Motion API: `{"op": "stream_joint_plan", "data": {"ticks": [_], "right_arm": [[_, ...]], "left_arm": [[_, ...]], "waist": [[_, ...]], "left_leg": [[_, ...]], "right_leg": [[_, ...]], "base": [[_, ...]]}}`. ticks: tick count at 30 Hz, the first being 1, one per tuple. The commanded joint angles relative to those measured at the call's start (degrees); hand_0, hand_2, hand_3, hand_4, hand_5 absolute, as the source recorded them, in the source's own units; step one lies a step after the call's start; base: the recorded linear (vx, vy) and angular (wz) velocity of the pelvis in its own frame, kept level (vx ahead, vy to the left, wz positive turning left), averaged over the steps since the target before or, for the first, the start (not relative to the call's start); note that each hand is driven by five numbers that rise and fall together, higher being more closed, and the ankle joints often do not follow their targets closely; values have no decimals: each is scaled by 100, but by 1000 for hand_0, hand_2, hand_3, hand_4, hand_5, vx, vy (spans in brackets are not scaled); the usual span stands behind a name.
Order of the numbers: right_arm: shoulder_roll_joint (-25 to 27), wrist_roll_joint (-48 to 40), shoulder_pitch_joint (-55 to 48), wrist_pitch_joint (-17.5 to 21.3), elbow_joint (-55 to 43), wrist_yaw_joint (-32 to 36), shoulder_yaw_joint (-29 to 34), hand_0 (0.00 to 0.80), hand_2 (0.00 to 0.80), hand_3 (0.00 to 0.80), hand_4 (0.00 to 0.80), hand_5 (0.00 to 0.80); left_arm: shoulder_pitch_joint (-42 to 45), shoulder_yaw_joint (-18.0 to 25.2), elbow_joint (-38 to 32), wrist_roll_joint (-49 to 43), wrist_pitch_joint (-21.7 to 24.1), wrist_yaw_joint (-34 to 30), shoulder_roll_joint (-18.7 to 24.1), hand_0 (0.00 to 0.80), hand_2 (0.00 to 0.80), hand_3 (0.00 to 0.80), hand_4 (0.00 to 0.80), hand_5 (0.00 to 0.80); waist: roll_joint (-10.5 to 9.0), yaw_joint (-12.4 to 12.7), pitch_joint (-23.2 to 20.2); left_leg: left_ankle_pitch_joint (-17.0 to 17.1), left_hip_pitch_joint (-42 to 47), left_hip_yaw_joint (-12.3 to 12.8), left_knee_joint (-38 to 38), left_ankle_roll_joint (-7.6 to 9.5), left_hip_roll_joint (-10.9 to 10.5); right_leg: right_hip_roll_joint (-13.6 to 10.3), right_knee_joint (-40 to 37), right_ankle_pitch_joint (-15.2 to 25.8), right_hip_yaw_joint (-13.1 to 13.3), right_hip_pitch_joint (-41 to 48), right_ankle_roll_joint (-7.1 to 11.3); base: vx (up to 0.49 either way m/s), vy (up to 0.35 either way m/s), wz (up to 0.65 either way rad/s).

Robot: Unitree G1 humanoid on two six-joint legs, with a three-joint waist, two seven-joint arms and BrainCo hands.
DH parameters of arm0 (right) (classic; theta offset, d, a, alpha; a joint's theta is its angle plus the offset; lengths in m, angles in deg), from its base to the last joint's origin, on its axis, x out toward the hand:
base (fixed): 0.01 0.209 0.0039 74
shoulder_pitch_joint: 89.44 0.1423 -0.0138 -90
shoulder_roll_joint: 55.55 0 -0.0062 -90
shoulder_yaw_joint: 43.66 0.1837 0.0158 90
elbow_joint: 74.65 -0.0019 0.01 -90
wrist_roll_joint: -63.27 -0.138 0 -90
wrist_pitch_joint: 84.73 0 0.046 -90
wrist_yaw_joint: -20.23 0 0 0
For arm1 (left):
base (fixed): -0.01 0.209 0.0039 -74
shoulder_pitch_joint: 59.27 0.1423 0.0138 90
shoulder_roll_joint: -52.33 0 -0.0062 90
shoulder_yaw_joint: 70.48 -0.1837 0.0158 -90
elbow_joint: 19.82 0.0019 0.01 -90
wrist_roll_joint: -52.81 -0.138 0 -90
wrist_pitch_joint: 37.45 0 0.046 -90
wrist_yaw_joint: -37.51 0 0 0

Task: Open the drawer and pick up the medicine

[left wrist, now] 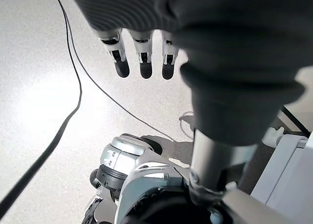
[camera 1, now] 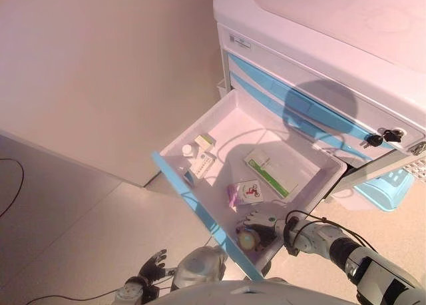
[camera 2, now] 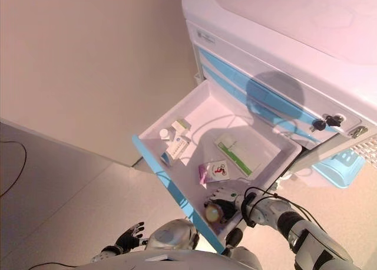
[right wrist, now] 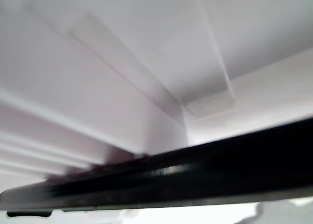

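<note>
Upper right of the frame: a white cabinet with blue-trimmed drawer fronts and a pair of keys hanging in a lock at its right side. At centre, pulled out toward the lower left, an open white drawer with a blue front edge. Inside, from biggest down: a flat white-and-green box toward the right; a small card with a red figure and a pink packet just beside it near the middle; a white-and-blue box, a small green-topped box and a little white bottle clustered at the left end. Right hand down in the near corner of the drawer, curled round a small pale round container. Left hand low at bottom left over the floor, well apart from the drawer, fingers straight and apart, holding nothing.
</note>
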Motion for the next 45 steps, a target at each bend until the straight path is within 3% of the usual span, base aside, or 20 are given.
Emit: {"op": "stream_joint_plan", "data": {"ticks": [1, 3, 19, 26, 29, 33, 37, 40, 45], "right_arm": [[-1076, -772, 276, 709, -572, -157, -125, 722, 722, 722, 722, 722], [-1050, -810, 273, 701, -620, -132, -132, 800, 800, 800, 800, 800], [-949, -964, 240, 433, -912, -123, -121, 800, 800, 800, 800, 800], [-979, -1638, 152, -85, -955, -370, 169, 800, 800, 800, 800, 800], [-789, -2013, 32, -346, -1347, -394, 431, 800, 800, 800, 800, 800], [-74, -3086, -314, -722, -2840, 176, 1001, 800, 800, 800, 800, 800], [563, -4651, -745, -902, -3995, 970, 2056, 800, 800, 800, 800, 800], [667, -5954, -914, -1383, -4552, 1509, 2868, 800, 800, 800, 800, 800], [431, -6950, -927, -1941, -4980, 1768, 3660, 800, 800, 800, 800, 800]], "left_arm": [[-198, -160, 280, -91, 104, -89, 131, 0, 0, 0, 0, 0], [-187, -167, 271, -80, 101, -85, 132, 0, 0, 0, 0, 0], [-183, -170, 255, -62, 95, -57, 153, 0, 0, 0, 0, 0], [-215, -172, 299, -106, 24, -32, 166, 0, 0, 0, 0, 0], [-207, -136, 291, -95, -38, 38, 199, 0, 0, 0, 0, 0], [-141, -30, 173, 53, -224, 199, 304, 0, 0, 0, 0, 0], [-129, 44, 112, 224, -393, 333, 362, 0, 0, 0, 0, 0], [-211, 65, 53, 348, -597, 432, 347, 0, 0, 0, 0, 0], [-380, 58, -194, 483, -1028, 494, 305, 0, 0, 0, 0, 0]], "waist": [[-138, 284, -139], [-143, 281, -138], [-200, 207, -87], [-300, 73, -137], [-426, -68, -142], [-685, -388, -137], [-907, -781, -230], [-971, -1028, -309], [-970, -1321, -411]], "left_leg": [[-458, 3, 44, -4, 19, -419], [-457, 4, 52, -4, 19, -417], [-472, 35, 111, 0, 44, -385], [-501, 98, 236, 2, 53, -308], [-559, 151, 399, 23, 61, -226], [-669, 310, 755, 44, 78, -48], [-804, 482, 1157, 70, 122, 63], [-886, 600, 1381, 79, 151, 111], [-996, 752, 1623, 129, 167, 128]], "right_leg": [[-989, 610, 215, 232, -293, 671], [-987, 610, 217, 237, -293, 673], [-947, 662, 212, 326, -324, 673], [-871, 610, 266, 421, -286, 677], [-803, 609, 289, 554, -286, 691], [-663, 599, 348, 876, -282, 713], [-522, 498, 433, 1287, -283, 712], [-426, 443, 454, 1566, -266, 697], [-297, 387, 442, 1896, -227, 641]], "base": [[0, 0, 0], [0, 0, 0], [0, 0, 0], [0, -5, -2], [-5, -56, -14], [12, -103, -27], [19, -60, -65], [19, -25, -58], [21, 2, -38]]}}
